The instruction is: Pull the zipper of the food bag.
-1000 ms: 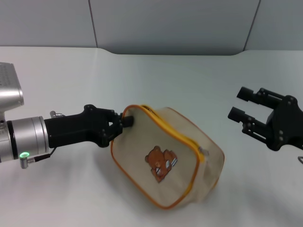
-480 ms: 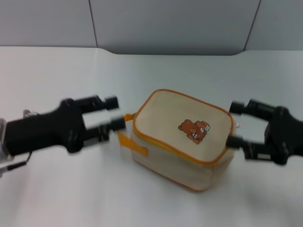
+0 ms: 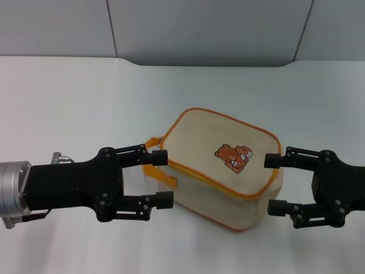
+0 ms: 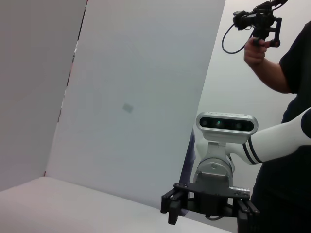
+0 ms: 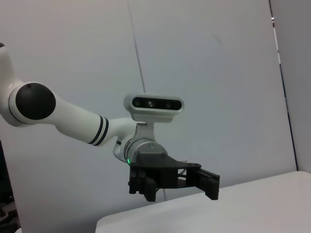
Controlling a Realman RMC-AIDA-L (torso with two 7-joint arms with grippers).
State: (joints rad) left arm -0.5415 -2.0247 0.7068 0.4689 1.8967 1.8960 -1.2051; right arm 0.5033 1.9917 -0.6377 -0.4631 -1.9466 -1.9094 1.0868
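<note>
Cream food bag (image 3: pixel 222 165) sitting on white table (image 3: pixel 85 103), bear print facing up, left gripper (image 3: pixel 162 178) gaping open beside its yellow-orange handle (image 3: pixel 155 168), right gripper (image 3: pixel 275 184) gaping open at opposite end

Both arms reach inward low across the head view. The left gripper (image 3: pixel 162 178) faces right with its fingers (image 3: pixel 159 157) spread wide apart. Opposite it, the right gripper (image 3: pixel 275 184) faces left, its fingers (image 3: pixel 272 160) likewise parted wide.
</note>
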